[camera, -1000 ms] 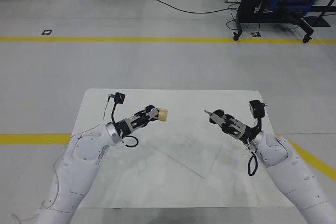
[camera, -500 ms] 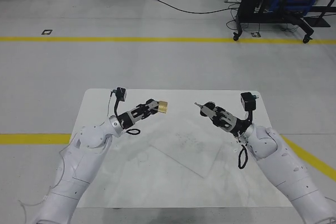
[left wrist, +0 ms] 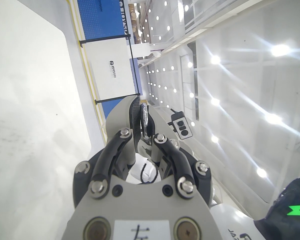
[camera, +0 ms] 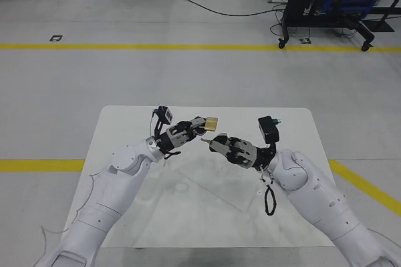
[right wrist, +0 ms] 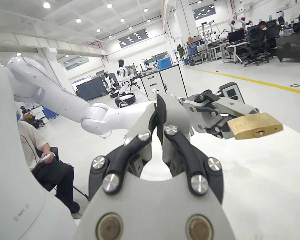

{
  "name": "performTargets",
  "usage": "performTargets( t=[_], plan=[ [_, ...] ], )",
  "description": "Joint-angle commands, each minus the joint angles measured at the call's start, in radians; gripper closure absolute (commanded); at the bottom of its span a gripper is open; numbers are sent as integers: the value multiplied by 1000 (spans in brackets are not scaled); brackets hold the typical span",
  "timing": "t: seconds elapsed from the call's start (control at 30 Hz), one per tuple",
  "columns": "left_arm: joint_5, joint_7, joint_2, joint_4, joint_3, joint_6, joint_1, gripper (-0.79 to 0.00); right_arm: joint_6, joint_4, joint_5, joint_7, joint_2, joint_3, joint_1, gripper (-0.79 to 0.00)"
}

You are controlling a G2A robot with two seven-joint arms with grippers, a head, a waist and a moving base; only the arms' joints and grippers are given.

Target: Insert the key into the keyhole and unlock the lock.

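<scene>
Brass padlock [camera: 212, 123], gripped tight by the left gripper [camera: 203, 124], and the key [camera: 204, 140] clamped in the right gripper [camera: 214, 142] have swung together — now close above the table's [camera: 120, 120] far edge.

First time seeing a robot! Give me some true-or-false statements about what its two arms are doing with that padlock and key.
1. The left gripper holds the brass padlock. True.
2. The key is inside the keyhole. False: the keyhole is empty, and the key is short of it.
3. The padlock lies on the table. False: it is held above the table.
4. The right gripper is shut on the key. True.
</scene>
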Motion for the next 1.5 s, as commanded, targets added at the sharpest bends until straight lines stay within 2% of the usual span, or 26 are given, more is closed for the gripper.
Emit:
performTargets(
  t=[0.0,0.2,0.37,0.6,0.93,1.23,1.47],
  plan=[
    [-24,-21,-2,19,-2,1,-7,0,16,4,-60,-38,-7,2,-4,0],
    [-54,-53,-8,47,-7,-11,-12,0,33,22,-169,-123,-26,-3,-14,0],
    [-37,-92,-10,46,1,-10,-11,0,39,36,-217,-169,-42,-13,-7,0],
    [-41,-140,-10,40,-8,-6,-5,0,70,83,-290,-295,-62,6,6,0],
    [-34,-184,-9,34,-18,11,-2,0,92,125,-370,-367,-74,41,5,0],
    [-6,-275,-7,38,-19,1,-15,0,85,144,-377,-398,-80,80,8,0],
    [36,-369,0,24,-31,-63,-24,0,-8,187,-270,-420,-71,157,6,0]
  ],
)
